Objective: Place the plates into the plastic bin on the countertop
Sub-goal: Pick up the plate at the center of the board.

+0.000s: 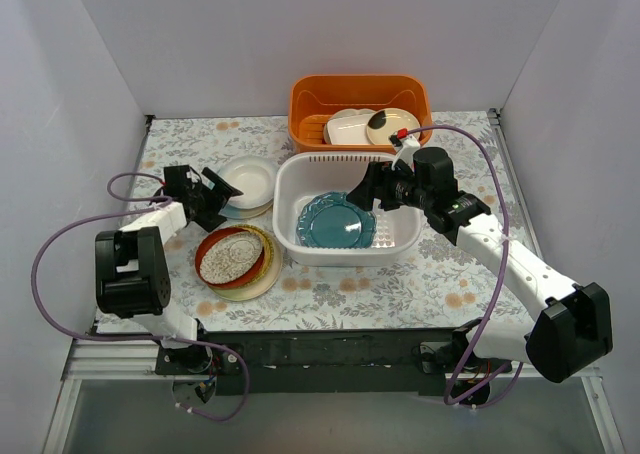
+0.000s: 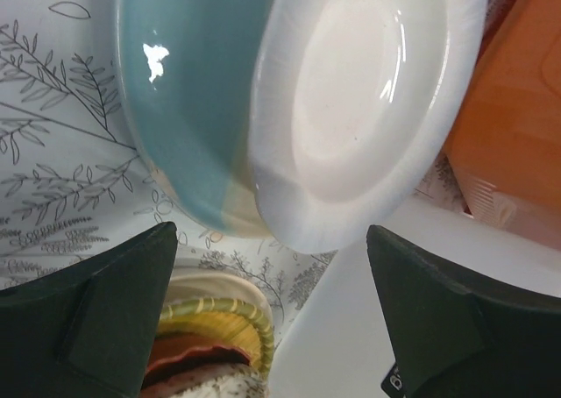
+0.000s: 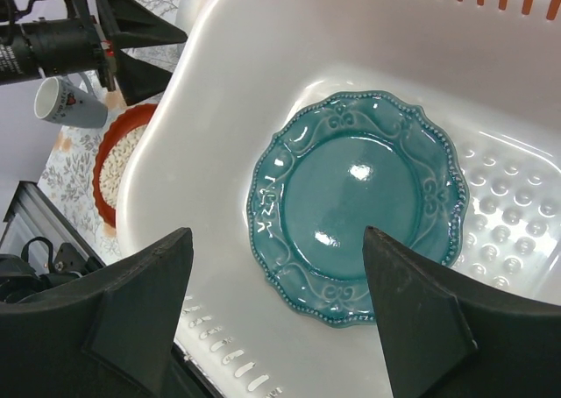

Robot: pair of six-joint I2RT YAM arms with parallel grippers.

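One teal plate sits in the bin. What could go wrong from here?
The left end effector, open beside the white plate stacked on a blue plate, may pinch both or push the stack. The right end effector hangs open over the teal plate in the bin, so the arms could collide there.

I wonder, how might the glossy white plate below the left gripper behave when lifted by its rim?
The white plate looks rigid and probably breakable. Its glossy glaze shows highlights, so it may slip in a grip. It lies on a light-blue plate, so that one could shift too.
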